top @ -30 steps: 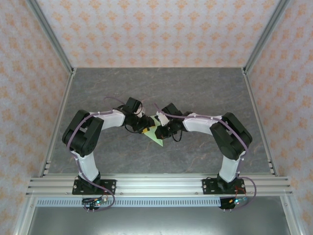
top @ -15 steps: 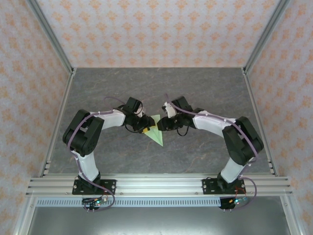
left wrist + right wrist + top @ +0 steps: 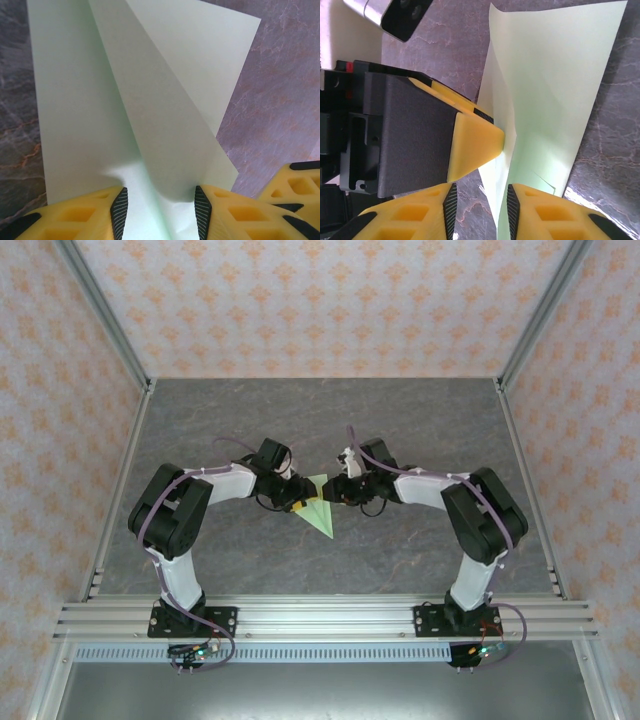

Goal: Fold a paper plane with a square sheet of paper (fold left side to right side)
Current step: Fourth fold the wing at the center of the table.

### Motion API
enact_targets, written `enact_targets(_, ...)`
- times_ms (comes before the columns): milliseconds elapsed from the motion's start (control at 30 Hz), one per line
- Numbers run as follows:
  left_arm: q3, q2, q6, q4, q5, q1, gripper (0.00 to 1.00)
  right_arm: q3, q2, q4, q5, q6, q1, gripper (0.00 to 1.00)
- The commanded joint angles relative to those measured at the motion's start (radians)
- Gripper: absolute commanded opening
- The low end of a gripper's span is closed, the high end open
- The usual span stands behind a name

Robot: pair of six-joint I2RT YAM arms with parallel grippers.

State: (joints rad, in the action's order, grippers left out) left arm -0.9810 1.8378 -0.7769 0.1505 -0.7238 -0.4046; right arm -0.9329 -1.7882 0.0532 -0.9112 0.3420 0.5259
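The pale green paper (image 3: 320, 513) lies mid-table, partly folded into a pointed shape whose tip faces the near edge. In the left wrist view a raised flap of the paper (image 3: 150, 100) runs up between the spread fingers of my left gripper (image 3: 160, 210); the jaws stand open around it. My left gripper (image 3: 299, 500) sits at the paper's left side. My right gripper (image 3: 338, 492) is at its upper right edge. It is open, with the paper's (image 3: 555, 90) standing edge between the fingers of the right gripper (image 3: 481, 210). One yellow finger of the left gripper (image 3: 475, 142) touches the paper there.
The grey marbled table (image 3: 400, 420) is walled by patterned panels at the back and sides. An aluminium rail (image 3: 320, 615) carrying both arm bases runs along the near edge. Both arms bend inward towards the middle.
The right gripper lifted off the top of the paper, moved towards the far edge of the table, and now sits at the paper's right edge. The left arm and the paper stayed put.
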Motion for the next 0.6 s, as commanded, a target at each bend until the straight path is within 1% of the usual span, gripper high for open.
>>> enact_targets(0, -0.001, 0.026, 0.014, 0.014, 0.060, -0.005, 0.43, 0.006, -0.028, 0.046, -0.028, 0.017, 0.006, 0.34)
enact_targets(300, 0.000, 0.022, 0.015, 0.014, 0.057, -0.004, 0.43, 0.000, -0.077, 0.042, -0.012, 0.023, 0.028, 0.30)
enact_targets(467, 0.000, 0.023, 0.015, 0.014, 0.057, -0.005, 0.43, -0.002, -0.082, 0.026, 0.003, 0.018, 0.029, 0.17)
enact_targets(567, -0.001, 0.022, 0.016, 0.016, 0.057, -0.005, 0.43, -0.013, -0.076, -0.027, 0.043, -0.013, 0.030, 0.12)
